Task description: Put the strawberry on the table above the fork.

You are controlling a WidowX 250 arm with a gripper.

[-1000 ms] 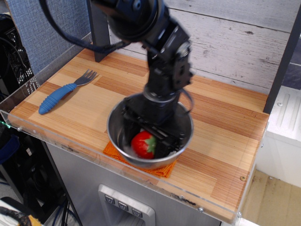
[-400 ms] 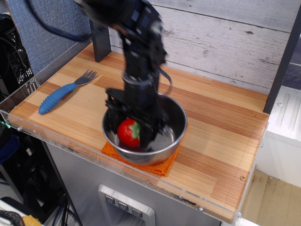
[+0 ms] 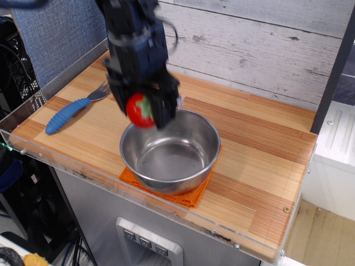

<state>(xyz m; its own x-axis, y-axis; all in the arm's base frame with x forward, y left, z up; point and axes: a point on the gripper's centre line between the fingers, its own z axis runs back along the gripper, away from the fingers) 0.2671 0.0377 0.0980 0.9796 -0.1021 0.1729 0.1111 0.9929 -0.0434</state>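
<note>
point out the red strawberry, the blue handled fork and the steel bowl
glossy red toy strawberry (image 3: 140,111), main camera view, on its red body
blue-handled metal fork (image 3: 67,114), main camera view, on the ribbed handle
round steel bowl (image 3: 166,183), main camera view, on its outer front wall

The arm (image 3: 130,33) runs out past the top edge, so its upper part is cut off, and it is motion-blurred. The gripper (image 3: 145,111) and the strawberry (image 3: 140,110) are smeared too; finger edges are unclear. The fork (image 3: 77,106) has its tines partly hidden behind the gripper.
</note>
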